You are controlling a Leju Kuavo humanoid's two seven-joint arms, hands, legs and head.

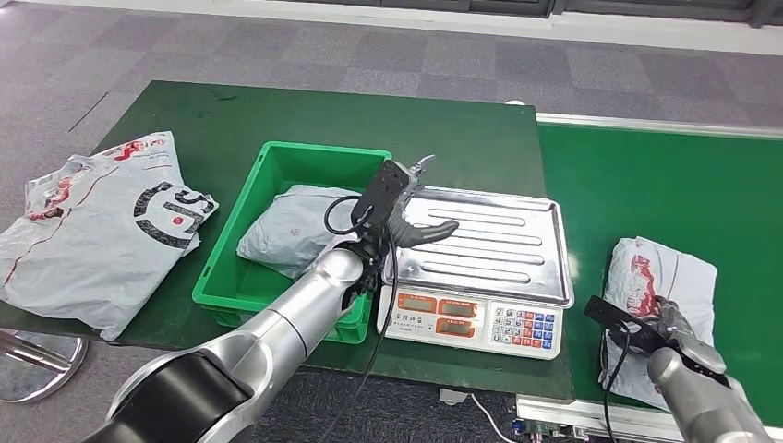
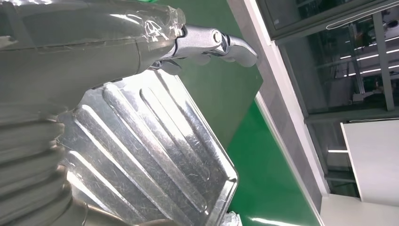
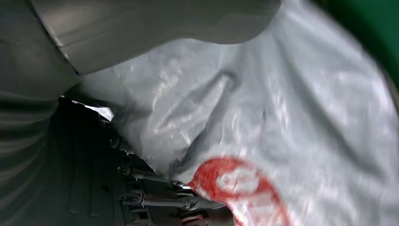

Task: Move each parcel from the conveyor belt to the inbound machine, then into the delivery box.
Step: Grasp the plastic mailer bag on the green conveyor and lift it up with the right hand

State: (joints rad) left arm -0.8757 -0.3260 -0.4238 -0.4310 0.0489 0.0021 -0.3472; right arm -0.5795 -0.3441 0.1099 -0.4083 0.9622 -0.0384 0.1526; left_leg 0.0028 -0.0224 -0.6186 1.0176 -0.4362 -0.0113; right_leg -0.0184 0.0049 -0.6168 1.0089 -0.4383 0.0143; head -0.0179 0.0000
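Note:
A grey parcel with red print [image 1: 660,277] lies on the green conveyor belt [image 1: 665,185] at the right. My right hand [image 1: 680,334] is on its near end. In the right wrist view the bag [image 3: 282,122] is bunched between the grey thumb [image 3: 141,28] and the dark fingers [image 3: 160,193] under its edge. My left hand [image 1: 406,208] hovers open over the left edge of the scale's steel tray [image 1: 499,245], holding nothing. The left wrist view shows a bent finger [image 2: 221,42] above the ribbed tray [image 2: 150,150]. Another grey parcel [image 1: 286,235] lies in the green box [image 1: 323,149].
A large grey bag with black and red print [image 1: 102,221] lies on the dark green table [image 1: 462,129] to the left of the box. The scale's keypad and displays [image 1: 471,323] face me. A cable hangs by the table's front edge.

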